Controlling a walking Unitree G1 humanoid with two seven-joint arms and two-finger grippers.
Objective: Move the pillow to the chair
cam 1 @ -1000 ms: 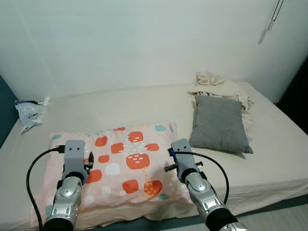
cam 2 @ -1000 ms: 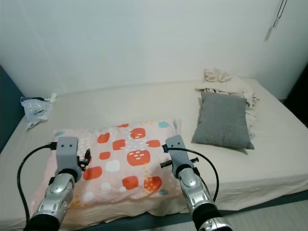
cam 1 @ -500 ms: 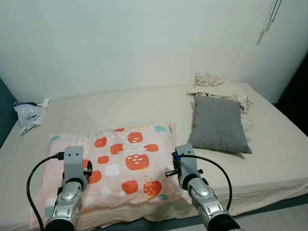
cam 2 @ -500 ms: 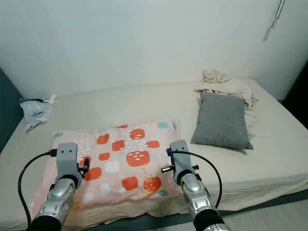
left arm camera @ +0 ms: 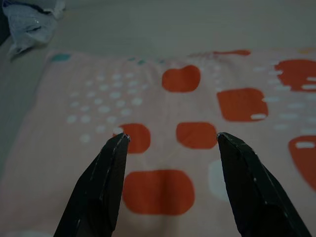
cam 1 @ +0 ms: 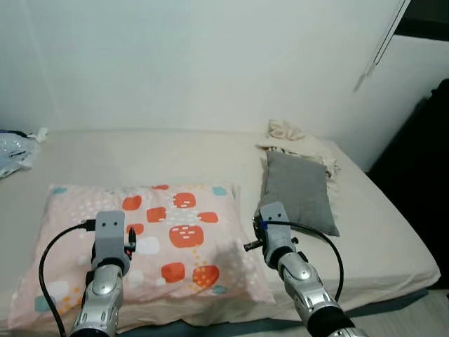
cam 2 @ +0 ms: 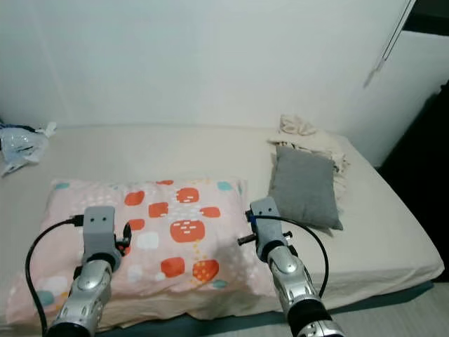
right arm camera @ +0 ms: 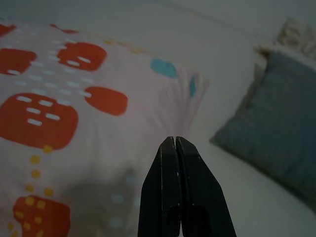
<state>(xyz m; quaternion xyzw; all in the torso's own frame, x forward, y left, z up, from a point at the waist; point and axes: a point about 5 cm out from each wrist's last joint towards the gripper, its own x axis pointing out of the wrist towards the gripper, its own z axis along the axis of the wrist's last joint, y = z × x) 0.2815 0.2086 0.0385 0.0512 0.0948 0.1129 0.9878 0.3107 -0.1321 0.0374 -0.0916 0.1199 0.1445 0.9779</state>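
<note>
A pink pillow (cam 1: pixel 161 239) with orange patches lies flat on the near side of the bed (cam 1: pixel 175 151). My left arm (cam 1: pixel 109 246) reaches over the pillow's left half. In the left wrist view my left gripper (left arm camera: pixel 173 137) hangs open well above the pillow (left arm camera: pixel 197 89), holding nothing. My right arm (cam 1: pixel 277 235) is at the pillow's right edge. In the right wrist view my right gripper (right arm camera: pixel 174 140) is shut with nothing in it, over the pillow's right edge (right arm camera: pixel 98 113).
A grey pillow (cam 1: pixel 298 189) lies on the bed to the right, with crumpled cream cloth (cam 1: pixel 291 135) behind it. A plastic bag (cam 1: pixel 10 149) sits at the far left. A dark gap (cam 1: pixel 428 175) borders the bed on the right; a white wall stands behind.
The whole picture has swung to the right, so the camera moved. Both arms keep their places over the pillow, which lies as before.
</note>
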